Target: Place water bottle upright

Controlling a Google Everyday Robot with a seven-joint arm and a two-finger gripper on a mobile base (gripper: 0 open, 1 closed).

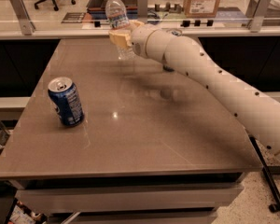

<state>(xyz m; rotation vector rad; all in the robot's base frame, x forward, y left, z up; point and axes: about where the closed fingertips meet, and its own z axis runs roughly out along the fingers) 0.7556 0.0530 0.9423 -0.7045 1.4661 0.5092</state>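
Observation:
The water bottle (117,17) is a small clear ribbed bottle with a white cap. It is held nearly upright, tilted slightly left, over the far part of the table. My gripper (121,36) is shut on the water bottle around its middle, with tan fingers (116,37) wrapped just below the label. The bottle's base hangs near the tabletop around the far centre; I cannot tell whether it touches. My white arm reaches in from the lower right.
A blue soda can (66,101) stands upright on the brown table (144,134) at the left. A small dark object (169,69) sits partly hidden behind my arm. A counter with a glass rail and a cardboard box (203,0) lies beyond the far edge.

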